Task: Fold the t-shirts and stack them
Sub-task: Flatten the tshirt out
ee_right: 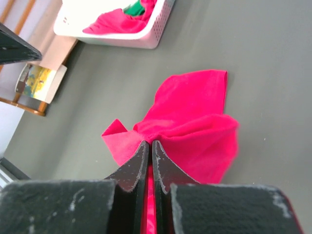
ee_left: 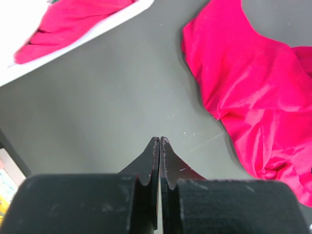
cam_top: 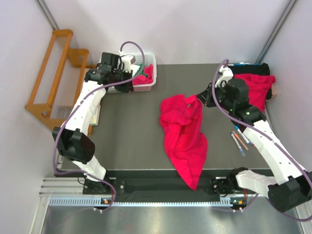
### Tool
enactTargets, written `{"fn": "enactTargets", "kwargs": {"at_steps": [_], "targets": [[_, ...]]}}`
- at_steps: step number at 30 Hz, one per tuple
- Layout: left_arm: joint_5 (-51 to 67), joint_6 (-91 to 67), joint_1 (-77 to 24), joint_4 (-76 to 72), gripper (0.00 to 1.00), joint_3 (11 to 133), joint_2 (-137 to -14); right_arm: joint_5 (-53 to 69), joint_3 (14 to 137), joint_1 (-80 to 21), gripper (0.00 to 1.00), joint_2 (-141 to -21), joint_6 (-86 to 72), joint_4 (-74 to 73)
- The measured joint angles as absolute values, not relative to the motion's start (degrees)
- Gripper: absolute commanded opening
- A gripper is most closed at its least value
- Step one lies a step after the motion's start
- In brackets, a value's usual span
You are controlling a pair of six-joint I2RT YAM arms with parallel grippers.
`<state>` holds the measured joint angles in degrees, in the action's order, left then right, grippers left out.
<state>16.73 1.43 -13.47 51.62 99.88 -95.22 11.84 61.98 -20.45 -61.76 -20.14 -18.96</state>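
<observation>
Pinching an edge of the crumpled crimson cloth t-shirt (cam_top: pixel 184 136) right of the white plastic basket (ee_right: pixel 122 40), the right end effector (ee_right: pixel 149 142) should draw it out flat; the left end effector (ee_left: pixel 159 140), clenched empty near the basket, could take the opposite edge. Three crimson shirts counted: second shirt (ee_right: pixel 114 23) inside the one basket, third shirt (cam_top: pixel 256 87) far right of it.

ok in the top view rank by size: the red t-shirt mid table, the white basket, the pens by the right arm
1. red t-shirt
2. white basket, partly hidden by the left arm
3. pens
</observation>
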Motion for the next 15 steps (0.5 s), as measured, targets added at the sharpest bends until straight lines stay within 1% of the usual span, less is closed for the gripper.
{"fn": "enactTargets", "kwargs": {"at_steps": [4,5,6,9,10,12,13,15], "targets": [[18.0,1.4,-13.8,51.6,0.0,99.8,-95.3,12.1,62.3,-20.4,0.0,-62.9,-20.2,-19.4],[18.2,1.4,-13.9,51.6,0.06,99.8,-95.3,12.1,63.0,-20.4,0.0,-63.2,-20.2,-19.8],[18.3,1.4,-14.2,51.6,0.19,99.7,-95.4,12.0,64.0,-20.4,0.0,-63.7,-20.1,-20.2],[18.3,1.4,-16.2,51.5,0.5,99.1,-95.6,10.8,67.7,-20.4,0.0,-65.9,-20.1,-20.9],[17.8,1.5,-17.4,51.5,0.64,98.8,-95.9,10.0,68.4,-20.4,0.0,-66.5,-20.1,-20.8],[16.5,2.1,-20.4,51.4,0.74,98.7,-97.3,8.8,68.5,-20.1,0.0,-67.4,-20.4,-20.8],[15.4,2.0,-22.5,51.2,0.81,98.7,-98.6,8.5,68.5,-19.9,0.0,-67.9,-20.6,-21.0],[14.5,2.1,-25.7,51.1,0.83,98.8,-101.7,7.9,68.2,-19.2,0.0,-68.8,-21.0,-20.9]]}}
